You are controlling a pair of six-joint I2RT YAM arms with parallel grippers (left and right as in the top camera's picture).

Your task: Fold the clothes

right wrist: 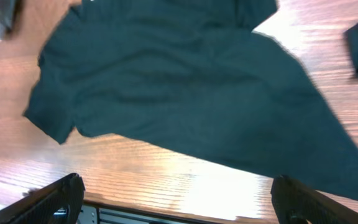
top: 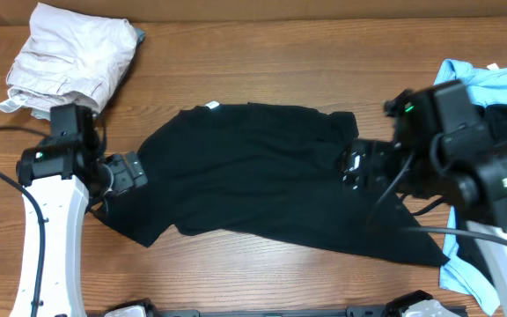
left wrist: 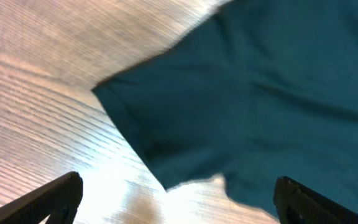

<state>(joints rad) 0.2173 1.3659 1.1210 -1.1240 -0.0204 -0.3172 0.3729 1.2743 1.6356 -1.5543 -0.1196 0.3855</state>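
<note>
A black T-shirt point(top: 253, 172) lies spread flat in the middle of the wooden table, its hem toward the right. It also shows in the left wrist view point(left wrist: 266, 99) and the right wrist view point(right wrist: 185, 87). My left gripper point(top: 128, 172) is open and empty, just above the shirt's left sleeve point(left wrist: 166, 137). My right gripper point(top: 352, 165) is open and empty, raised over the shirt's right side. Its fingertips point(right wrist: 178, 199) frame bare table near the front edge.
A folded beige garment point(top: 69, 57) lies at the back left. A light blue garment point(top: 491, 84) with a dark one on it lies at the right edge, partly under the right arm. The table's front edge point(right wrist: 166, 214) is close.
</note>
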